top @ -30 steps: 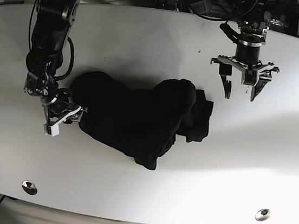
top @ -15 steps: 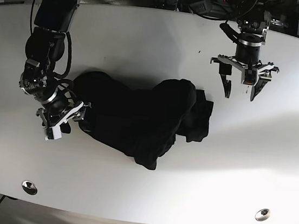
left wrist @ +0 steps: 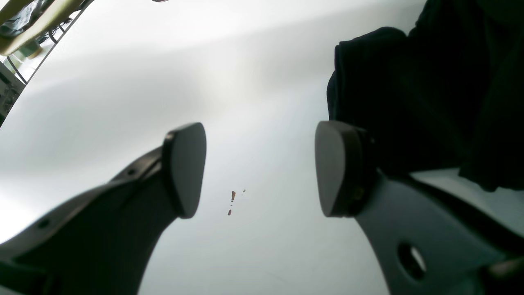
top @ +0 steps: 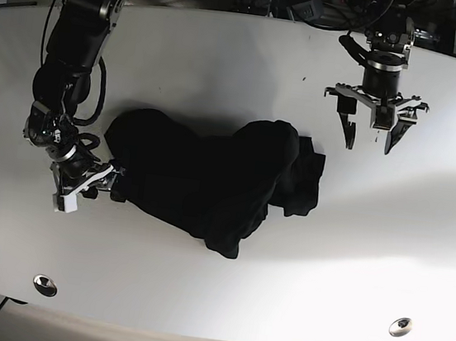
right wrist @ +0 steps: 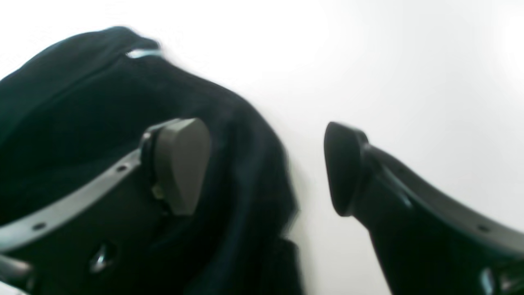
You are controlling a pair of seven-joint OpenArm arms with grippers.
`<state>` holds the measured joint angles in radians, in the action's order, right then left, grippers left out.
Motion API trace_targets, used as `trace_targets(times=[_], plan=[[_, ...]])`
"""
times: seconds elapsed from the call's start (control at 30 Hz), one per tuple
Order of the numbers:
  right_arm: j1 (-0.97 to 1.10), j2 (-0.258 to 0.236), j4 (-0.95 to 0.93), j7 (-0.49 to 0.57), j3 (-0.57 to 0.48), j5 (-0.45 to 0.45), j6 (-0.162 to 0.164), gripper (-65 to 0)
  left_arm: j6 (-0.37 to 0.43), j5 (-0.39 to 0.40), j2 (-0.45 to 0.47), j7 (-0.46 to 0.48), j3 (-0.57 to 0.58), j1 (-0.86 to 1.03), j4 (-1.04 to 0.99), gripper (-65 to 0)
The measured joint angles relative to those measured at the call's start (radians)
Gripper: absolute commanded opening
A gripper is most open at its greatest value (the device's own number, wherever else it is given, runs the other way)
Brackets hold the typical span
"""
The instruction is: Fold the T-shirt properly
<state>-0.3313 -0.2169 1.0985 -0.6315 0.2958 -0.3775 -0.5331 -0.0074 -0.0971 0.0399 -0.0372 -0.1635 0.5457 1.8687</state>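
Left arm pose: I see it reach in from the far edge of the table (top: 225, 62), wrist strongly tilted, left gripper (top: 369, 142) hovering over bare surface just beyond the T-shirt's far-right corner.
Left gripper state: jaws spread wide, nothing between them; in the wrist view only tabletop and a few small reddish specks (left wrist: 231, 200) show in the gap, with the shirt's edge behind one finger.
Right arm pose: I see it run down the other side of the table, bent at the elbow, right gripper (top: 89, 185) low at the T-shirt's edge on that side.
Right gripper state: jaws wide apart; wrist view puts one finger (right wrist: 180, 164) over the dark cloth and the other over white table, the hem lying between them. I cannot tell whether it touches the fabric.
T-shirt (top: 210, 177): one, black, crumpled in a heap at the middle of the table, between the two grippers.
Count: two arms, two grippers, one shirt, one white table, two round metal fittings (top: 45, 284) along the table's near edge.
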Motion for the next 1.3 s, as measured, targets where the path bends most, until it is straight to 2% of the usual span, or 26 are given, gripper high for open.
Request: trace_targets(times=[0.13,0.37,0.4,0.47,0.5,0.53,0.57,0.6,0.67,0.7,0.8,0.87,0.97,1.07,1.2,1.3], plan=[[-0.005,0.01,-0.113,0.028,0.0,0.006,0.0,-21.2,0.0,0.0,0.002,0.0,0.0,0.0,0.0,-26.1],[0.011,0.059,-0.126,0.071,0.0,-0.013,-0.01,-22.7,0.0,0.0,0.0,0.0,0.0,0.0,0.0,-26.1],[0.011,0.059,-0.127,0.071,-0.001,-0.013,-0.01,-25.0,-0.003,0.0,-0.001,0.0,-0.008,0.0,0.0,-26.1],[0.012,0.059,-0.127,0.069,0.0,-0.012,-0.005,-37.3,0.0,0.0,-0.001,0.0,-0.028,0.0,0.0,-26.1],[0.012,0.059,-0.127,0.053,0.0,-0.01,0.006,-51.0,0.0,0.0,-0.001,0.0,-0.039,0.0,0.0,-26.1],[0.012,0.059,-0.127,0.05,-0.001,0.001,0.006,-60.4,0.0,0.0,-0.001,0.0,-0.044,0.0,0.0,-26.1],[0.009,0.059,-0.128,0.042,-0.001,0.003,0.005,-62.9,0.0,0.0,-0.003,0.0,-0.053,0.0,0.0,-26.1],[0.005,0.058,-0.128,0.04,-0.001,0.004,0.005,-61.2,-0.001,0.0,-0.004,0.0,-0.06,0.0,0.0,-26.1],[0.002,0.046,-0.094,0.026,-0.002,0.002,0.002,-63.4,0.0,0.002,-0.003,0.0,-0.079,0.0,0.0,-26.1],[0.005,0.037,-0.053,0.018,-0.002,0.0,0.001,-63.1,0.0,0.029,-0.003,0.0,-0.088,0.0,0.0,-26.1],[0.003,0.014,0.156,-0.114,0.006,-0.002,0.002,-63.1,0.0,0.215,-0.002,0.0,-0.101,0.0,0.0,-26.1],[0.002,0.003,0.29,-0.187,0.005,-0.009,0.001,-63.1,0.001,0.28,0.001,0.0,-0.104,-0.003,0.0,-26.1],[-0.027,-0.006,0.505,-0.33,0.005,-0.011,0.001,-63.1,0.01,0.29,0.002,0.0,-0.09,-0.003,0.0,-26.1],[-0.188,-0.007,0.644,-0.465,0.003,-0.019,-0.008,-63.1,0.005,0.291,0.0,0.0,-0.049,-0.003,0.002,-26.1],[-0.376,-0.019,0.64,-0.519,-0.005,-0.019,-0.01,-62.9,0.008,0.293,0.002,-0.001,-0.014,-0.003,0.003,-26.1],[-0.527,-0.056,0.556,-0.529,-0.1,-0.011,-0.01,-62.9,0.008,0.293,0.002,-0.004,0.009,-0.026,0.003,-26.1]])
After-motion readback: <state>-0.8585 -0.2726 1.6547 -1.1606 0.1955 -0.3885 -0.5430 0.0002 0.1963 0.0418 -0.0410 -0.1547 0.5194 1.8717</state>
